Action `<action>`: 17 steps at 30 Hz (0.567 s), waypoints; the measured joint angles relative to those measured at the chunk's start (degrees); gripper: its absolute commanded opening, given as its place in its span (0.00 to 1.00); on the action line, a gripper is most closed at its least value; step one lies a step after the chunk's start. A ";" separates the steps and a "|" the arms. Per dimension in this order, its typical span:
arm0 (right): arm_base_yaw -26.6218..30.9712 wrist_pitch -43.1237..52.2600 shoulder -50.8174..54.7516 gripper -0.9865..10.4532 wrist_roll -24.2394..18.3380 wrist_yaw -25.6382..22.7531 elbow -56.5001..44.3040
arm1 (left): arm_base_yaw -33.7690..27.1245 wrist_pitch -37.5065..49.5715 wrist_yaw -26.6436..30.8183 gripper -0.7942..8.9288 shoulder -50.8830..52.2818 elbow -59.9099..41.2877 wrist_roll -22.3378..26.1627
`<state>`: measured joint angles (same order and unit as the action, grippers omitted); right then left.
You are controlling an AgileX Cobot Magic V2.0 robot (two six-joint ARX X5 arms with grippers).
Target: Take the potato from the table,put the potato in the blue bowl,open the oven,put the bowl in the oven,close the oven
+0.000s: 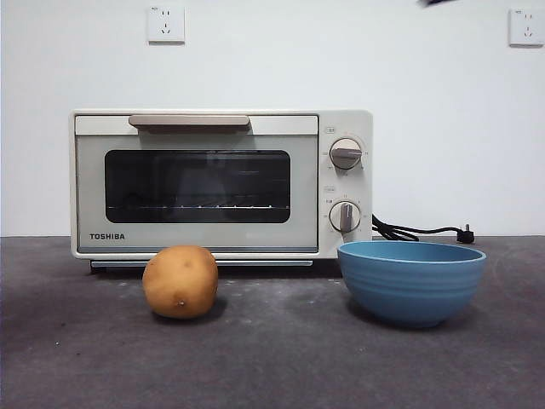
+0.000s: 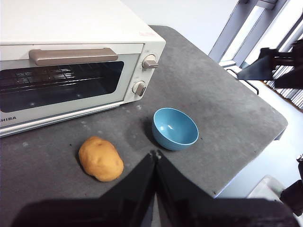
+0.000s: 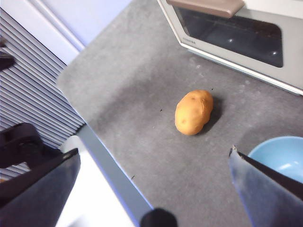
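Nothing gripped yet; potato [image 1: 180,282] sat on the table [image 1: 281,366], near-left, just in front of the TOSHIBA oven [image 1: 220,184]; blue bowl [image 1: 411,281] stood empty to its right, well apart; oven door shut behind both. Left gripper [image 2: 155,154] hung above w/ jaws pressed together; right gripper [image 3: 154,156] hung high w/ jaws spread wide, so probably best placed for the pick. Approach from above, straddle potato's short axis, close gently; smooth skin could roll.
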<state>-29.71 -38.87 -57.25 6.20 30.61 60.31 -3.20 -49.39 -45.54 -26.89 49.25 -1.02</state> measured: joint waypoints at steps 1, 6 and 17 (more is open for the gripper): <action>-1.75 1.33 -1.44 0.61 0.59 -1.33 0.00 | 0.00 0.00 0.00 0.07 0.00 0.00 0.00; -10.16 8.68 -10.58 0.61 2.91 -8.68 0.48 | 0.00 0.00 0.02 0.07 0.00 0.00 -0.02; -18.34 11.50 -35.36 0.61 3.93 -22.56 13.46 | 0.17 -0.02 0.02 0.07 0.00 0.00 -0.02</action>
<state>-48.05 -27.38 -92.62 10.13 8.05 73.78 -3.03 -49.41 -45.52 -26.89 49.25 -1.04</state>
